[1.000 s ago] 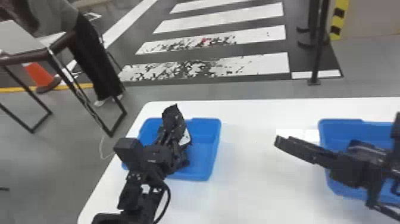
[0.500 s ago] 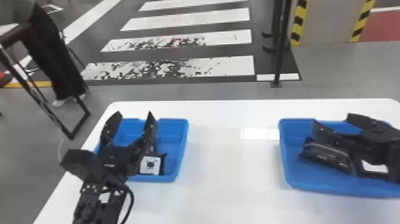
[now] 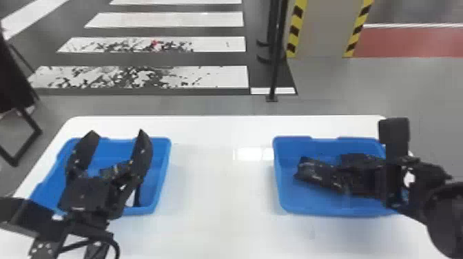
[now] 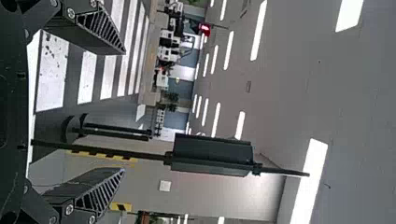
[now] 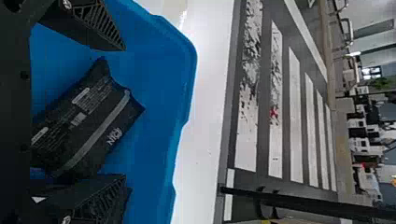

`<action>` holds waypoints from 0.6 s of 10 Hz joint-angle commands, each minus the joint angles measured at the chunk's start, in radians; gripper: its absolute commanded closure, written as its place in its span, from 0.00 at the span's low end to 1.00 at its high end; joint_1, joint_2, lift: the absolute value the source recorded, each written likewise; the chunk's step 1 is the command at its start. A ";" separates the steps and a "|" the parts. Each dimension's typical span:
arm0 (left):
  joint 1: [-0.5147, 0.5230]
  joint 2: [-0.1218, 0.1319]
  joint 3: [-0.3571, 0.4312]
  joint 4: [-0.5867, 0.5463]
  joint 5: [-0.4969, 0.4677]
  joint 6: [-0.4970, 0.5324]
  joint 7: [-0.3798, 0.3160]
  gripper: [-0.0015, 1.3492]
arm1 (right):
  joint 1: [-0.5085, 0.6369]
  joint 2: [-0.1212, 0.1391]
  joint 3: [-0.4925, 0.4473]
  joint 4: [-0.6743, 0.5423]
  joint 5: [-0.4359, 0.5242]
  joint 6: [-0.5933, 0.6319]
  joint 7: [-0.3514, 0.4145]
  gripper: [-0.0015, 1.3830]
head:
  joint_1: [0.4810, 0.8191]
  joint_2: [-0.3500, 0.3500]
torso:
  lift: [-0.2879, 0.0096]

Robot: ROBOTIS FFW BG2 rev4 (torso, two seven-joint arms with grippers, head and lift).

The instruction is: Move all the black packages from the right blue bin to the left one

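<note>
From up here in the head view I have my left gripper (image 3: pixel 117 133) over the left blue bin (image 3: pixel 164 162), its jaws spread wide. In that bin, partly hidden behind the gripper, lies a dark package (image 3: pixel 115 170) with small printed marks, and a white patch shows near the bin's near wall. The left wrist view looks out between the wide jaws at the striped crossing (image 4: pixel 52 74) and a dark panel on a pole (image 4: pixel 212 155).

My right gripper (image 3: pixel 344 172) comes in from the right, reaching low into the right blue bin (image 3: pixel 280 179). Its jaws are wide as well: in the right wrist view they stand well apart, with a black package (image 5: pixel 91 123) lying in the bin between them, a grey stripe and white print on its upper side. Something dark with a small white patch is beside one jaw; I can't tell whether it is another package. Both bins sit on the white surface (image 3: pixel 220 193), well apart from each other.
</note>
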 commanded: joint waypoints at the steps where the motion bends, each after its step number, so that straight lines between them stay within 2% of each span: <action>1: 0.003 0.004 -0.024 -0.003 0.017 0.013 -0.002 0.12 | -0.019 -0.002 0.033 0.068 0.001 0.009 0.000 0.04 | 0.63 0.52 | 0.52; 3: 0.001 0.009 -0.038 -0.003 0.051 0.008 -0.007 0.12 | -0.060 -0.009 0.079 0.154 0.009 0.004 0.000 0.04 | 0.63 0.50 | 0.52; 6: 0.001 0.010 -0.044 -0.003 0.039 -0.004 -0.009 0.12 | -0.085 -0.011 0.083 0.189 0.035 -0.013 -0.012 0.04 | 0.63 0.49 | 0.52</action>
